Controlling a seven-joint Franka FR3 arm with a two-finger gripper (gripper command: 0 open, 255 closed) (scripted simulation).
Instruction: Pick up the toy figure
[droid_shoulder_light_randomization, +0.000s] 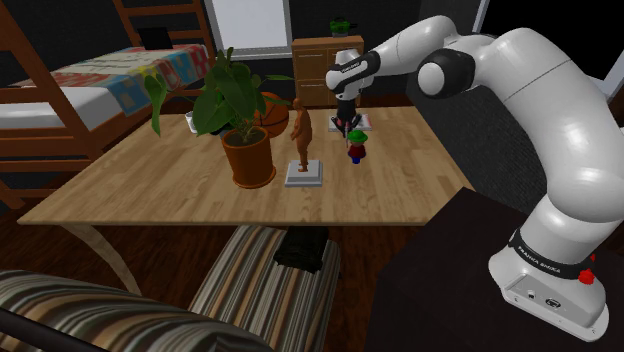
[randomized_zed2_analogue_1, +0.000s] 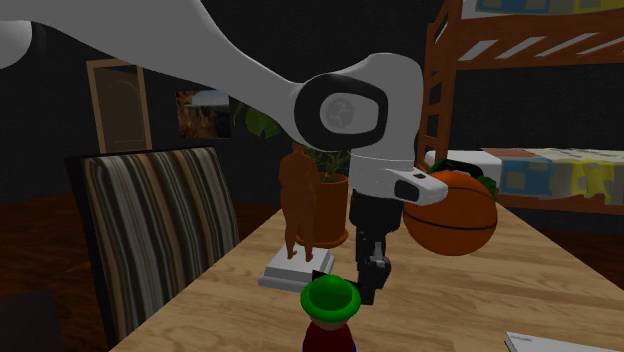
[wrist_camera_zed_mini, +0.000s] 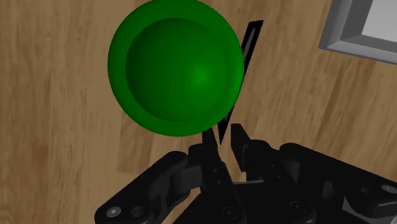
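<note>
Small upright toy figure, round green hat, blue-and-red body, stands on the light wooden table, just right of centre in the shoulder view. The all-black two-finger gripper points down just beside the hat, fingers pressed nearly together on nothing. Judgement: approach is offset, so it must spread and centre before grasping.

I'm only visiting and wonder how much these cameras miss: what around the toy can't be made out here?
Toy: wrist view, its green hat hides face and body; second exterior view, the bottom edge cuts off the body.
Basketball: second exterior view, the arm covers its left side.
Pot: second exterior view, the statue hides part.
Grey-framed thing: wrist view, cut off by the corner; cannot name it.
</note>
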